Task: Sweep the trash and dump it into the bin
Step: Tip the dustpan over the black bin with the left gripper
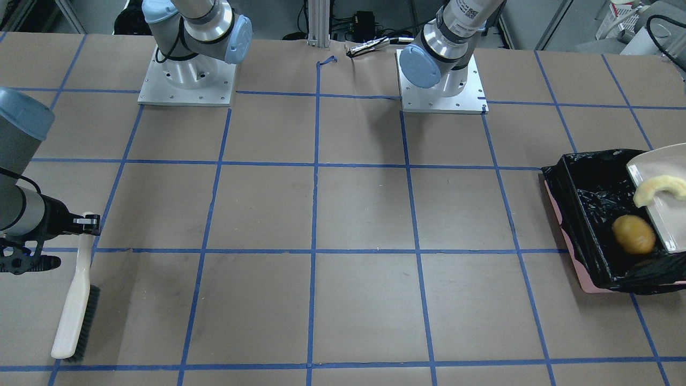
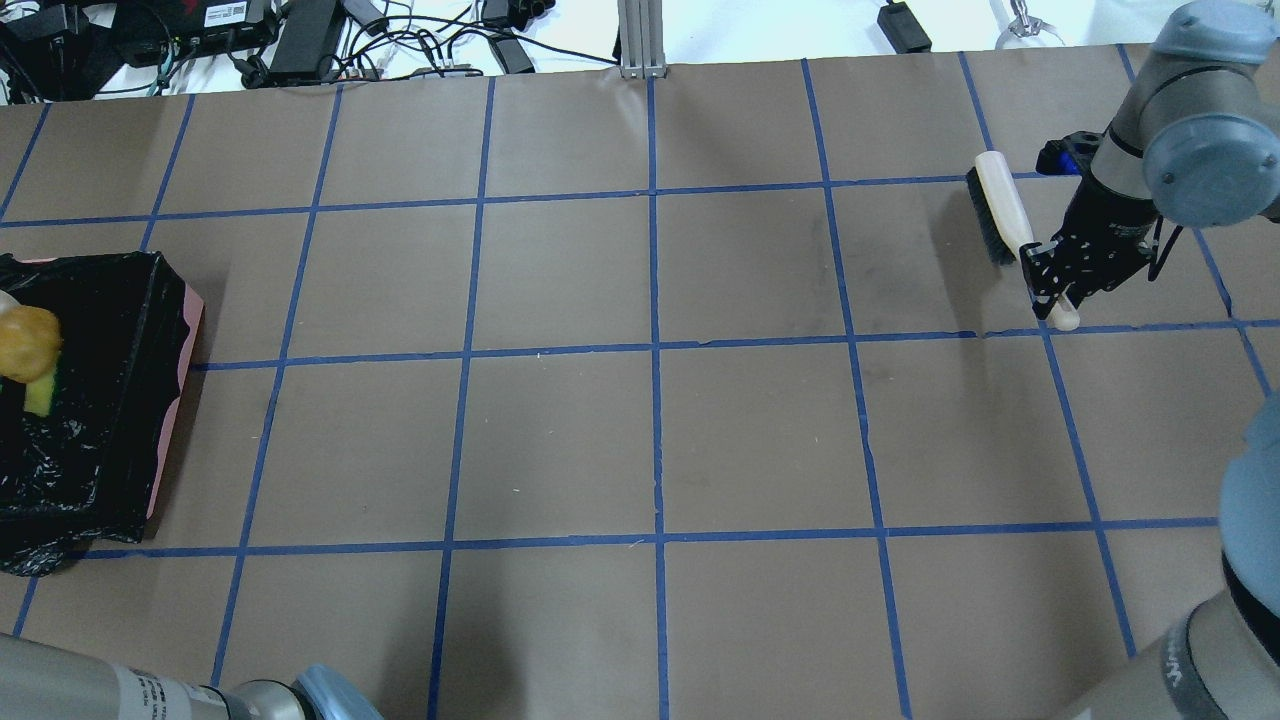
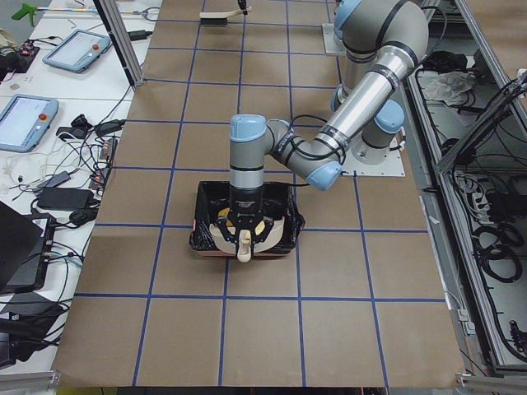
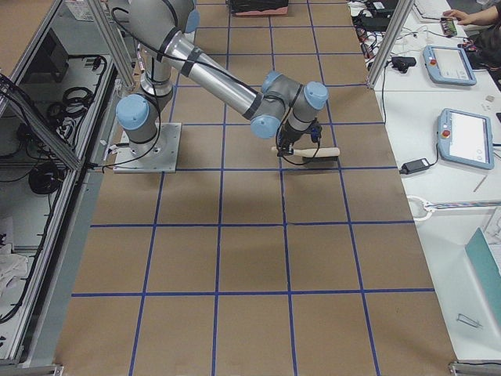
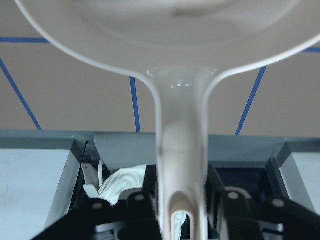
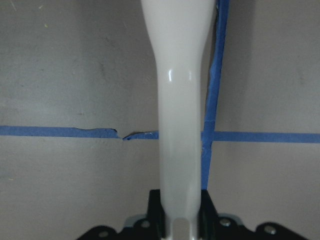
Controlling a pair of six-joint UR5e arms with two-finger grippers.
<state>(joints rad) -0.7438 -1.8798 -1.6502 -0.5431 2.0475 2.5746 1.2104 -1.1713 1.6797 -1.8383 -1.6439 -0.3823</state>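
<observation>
You see the left gripper [image 5: 182,199] in its wrist view with the jaws closed on the stem of the beige dustpan [image 1: 667,228]. The pan hangs tilted over the bin [image 1: 568,185], which stands at the worktop [image 1: 364,214] end on the robot's left side. The bin has a pink base and a crinkly black bag as liner.

All the trash is there. The tan croissant-like piece [image 1: 659,188] lies across the pan's lower edge. The potato [image 1: 634,234] is beside that edge, over the black liner, and it looks a little blurred. In the overhead view the green-and-yellow sponge square [image 2: 40,396] shows just under the potato, touching it – both are within the bin's outline.

At the other end, the right gripper [image 6: 180,212] has its jaws shut on the handle of the beige brush [image 1: 75,308]. The black bristles are on one long side and the brush is low over the brown paper. You cannot tell from these views if it touches.

About writing: a white label with a square code [image 1: 465,12] sits on the left arm in the front view, and another label [image 2: 150,690] is on the same arm in the overhead view – both are too small to read.
</observation>
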